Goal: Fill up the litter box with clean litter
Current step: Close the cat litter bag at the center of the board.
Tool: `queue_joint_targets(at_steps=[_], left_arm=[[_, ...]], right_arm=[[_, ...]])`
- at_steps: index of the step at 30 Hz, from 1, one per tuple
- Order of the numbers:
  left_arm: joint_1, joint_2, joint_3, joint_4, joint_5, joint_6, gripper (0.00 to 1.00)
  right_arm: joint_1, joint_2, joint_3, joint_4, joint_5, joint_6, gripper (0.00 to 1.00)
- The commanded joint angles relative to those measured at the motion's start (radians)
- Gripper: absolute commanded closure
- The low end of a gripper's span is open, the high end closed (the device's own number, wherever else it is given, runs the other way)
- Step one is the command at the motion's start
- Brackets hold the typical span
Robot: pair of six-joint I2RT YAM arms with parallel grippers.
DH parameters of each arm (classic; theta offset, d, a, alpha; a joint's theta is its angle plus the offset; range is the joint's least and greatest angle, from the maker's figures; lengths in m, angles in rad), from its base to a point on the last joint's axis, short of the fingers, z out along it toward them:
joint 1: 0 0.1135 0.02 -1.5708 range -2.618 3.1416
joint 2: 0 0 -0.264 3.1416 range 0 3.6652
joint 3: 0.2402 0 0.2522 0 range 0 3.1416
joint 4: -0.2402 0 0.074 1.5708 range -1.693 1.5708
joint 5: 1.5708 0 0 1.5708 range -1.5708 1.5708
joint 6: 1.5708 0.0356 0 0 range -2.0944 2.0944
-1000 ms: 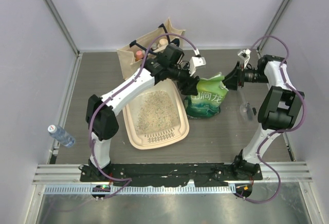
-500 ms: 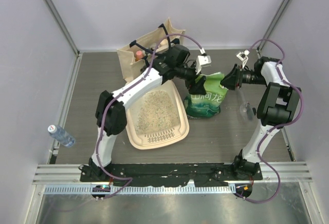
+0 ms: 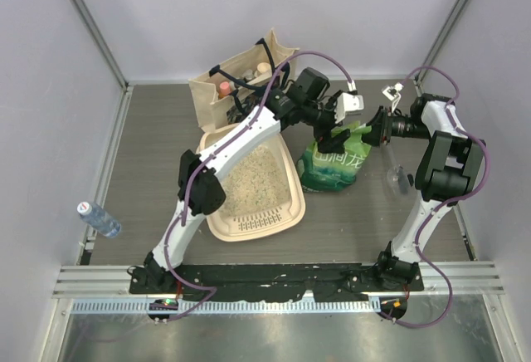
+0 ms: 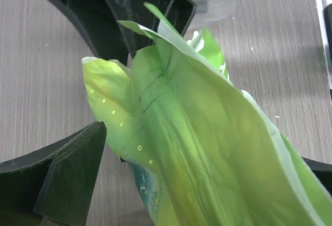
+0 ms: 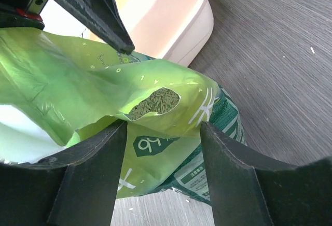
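The cream litter box [image 3: 214,221] lies left of centre, and clean litter [image 3: 249,181] covers its floor. Right of it a green litter bag [image 3: 333,164] stands upright. My left gripper [image 3: 336,135] is at the bag's top from the left. In the left wrist view its jaws [image 4: 192,184] stand wide open, with the bag's top [image 4: 207,148] loose between them. My right gripper [image 3: 372,129] meets the bag's top right corner. It is open [image 5: 162,148], and the torn mouth just past its fingertips shows greenish pellets [image 5: 155,102]. The box's rim [image 5: 179,16] lies beyond.
A beige tote bag [image 3: 241,80] with bottles stands behind the litter box. A water bottle [image 3: 99,219] lies at the left edge of the table. A clear plastic item [image 3: 398,178] lies right of the green bag, under the right arm.
My left arm has swung right, from the left end of the bag's top further along the bag's top, and its jaws have widened. The right gripper has hardly moved.
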Motion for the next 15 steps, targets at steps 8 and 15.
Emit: queue_joint_targets(at_steps=[8, 15], left_arm=[[-0.031, -0.036, 0.232, -0.277, -0.136, 0.068, 0.00], [-0.040, -0.018, 0.025, 0.080, -0.144, -0.171, 0.00]], right_arm=[[0.002, 0.006, 0.042, -0.169, -0.036, 0.003, 0.37], [0.004, 0.000, 0.032, -0.171, -0.031, -0.002, 0.37]])
